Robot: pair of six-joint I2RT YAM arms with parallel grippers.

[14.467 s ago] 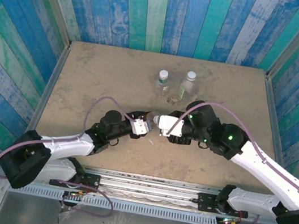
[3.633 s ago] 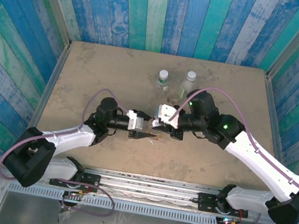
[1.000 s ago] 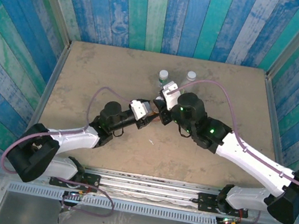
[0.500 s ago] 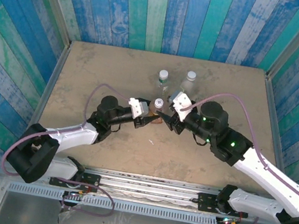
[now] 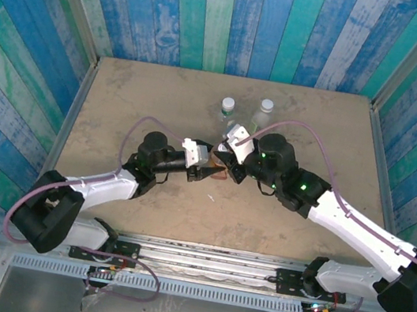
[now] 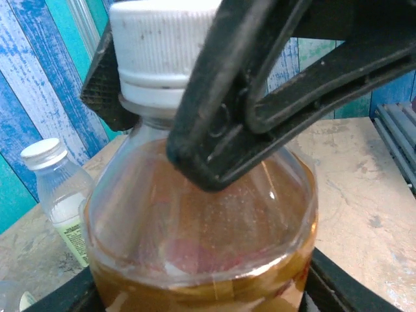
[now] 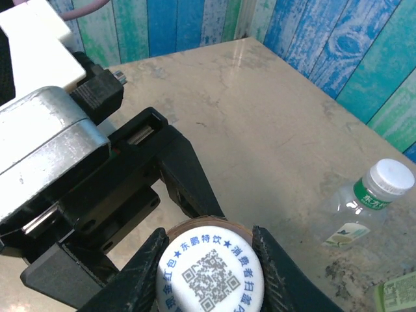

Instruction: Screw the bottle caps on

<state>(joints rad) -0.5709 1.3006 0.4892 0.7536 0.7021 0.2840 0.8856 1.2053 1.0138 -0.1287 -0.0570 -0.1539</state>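
light: bright, even, from overhead; no dim corners
shadows: soft and faint on table (image 5: 123, 94)
glare: mild sheen on amber bottle (image 6: 201, 260)
focus: cap (image 7: 211, 276) print sharp; background bottle (image 6: 55, 188) slightly soft
distortion: mild wide-angle bend at wrist-view edges

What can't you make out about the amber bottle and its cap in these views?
Thread seating: left wrist view, the right gripper crosses the cap at its lower rim, so whether it's fully screwed down can't be told.
Base of the amber bottle: cut off by that view's bottom edge; partly hidden under the left gripper from the top.
Cap print: cropped by the right wrist view's bottom edge.
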